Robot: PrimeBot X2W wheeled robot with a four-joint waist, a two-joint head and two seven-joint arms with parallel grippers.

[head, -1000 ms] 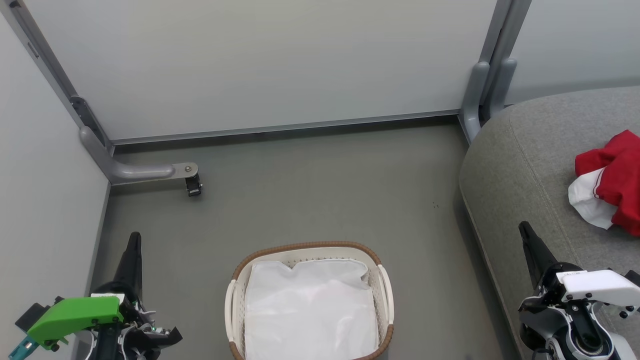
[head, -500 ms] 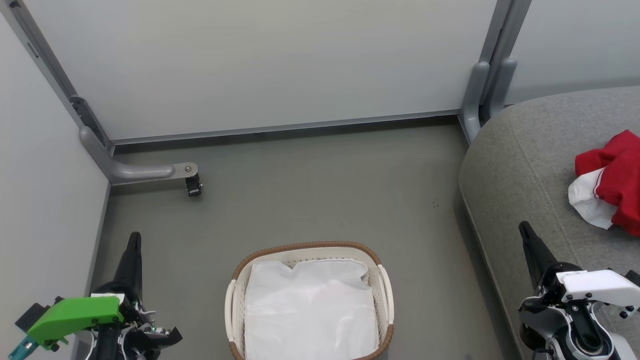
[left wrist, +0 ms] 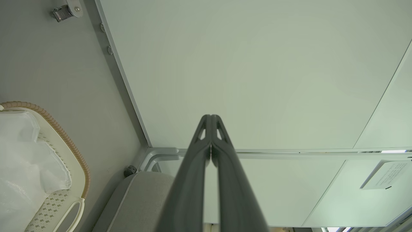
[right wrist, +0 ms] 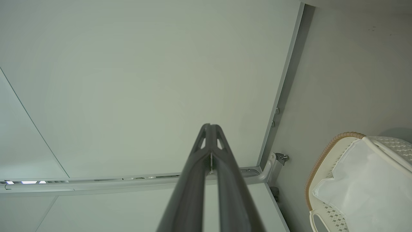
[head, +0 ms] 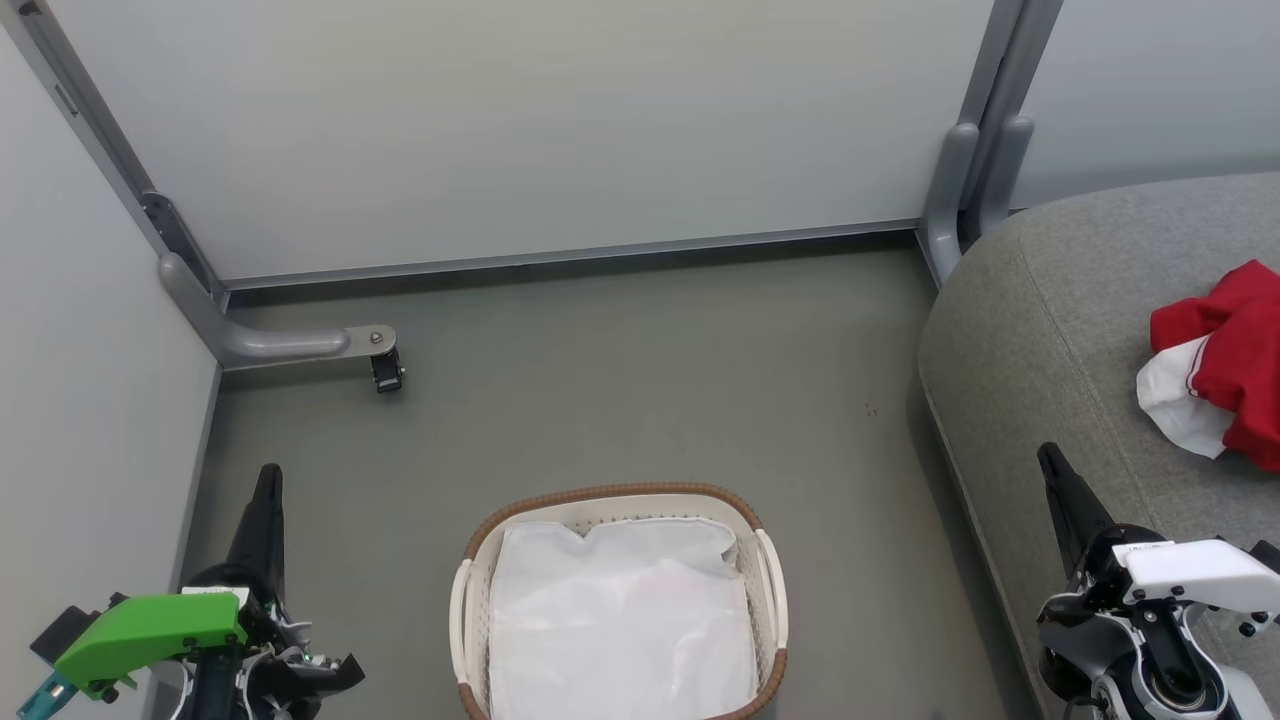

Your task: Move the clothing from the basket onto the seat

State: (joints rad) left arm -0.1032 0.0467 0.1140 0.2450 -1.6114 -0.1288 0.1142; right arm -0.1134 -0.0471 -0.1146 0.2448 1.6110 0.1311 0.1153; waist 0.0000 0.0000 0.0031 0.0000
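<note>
The red clothing (head: 1225, 352) with a white panel lies bunched on the grey seat (head: 1040, 330) at the right edge of the head view. On the floor at bottom centre stands the cream basket (head: 765, 580), holding its white liner (head: 620, 620) and no red fabric. My left gripper (head: 268, 478) is shut and empty, left of the basket. Over the seat's left edge my right gripper (head: 1048, 458) is shut and empty too. Both wrist views show closed tips, left gripper (left wrist: 210, 116) and right gripper (right wrist: 209, 125), pointing at pale wall panels, with the basket (left wrist: 69, 146) (right wrist: 325, 151) to one side.
Pale partition walls with grey frames box in the floor (head: 620, 400) on the left and back. A grey foot with a small black caster (head: 385, 370) juts out at the left. A grey post (head: 965, 190) stands by the seat's back corner.
</note>
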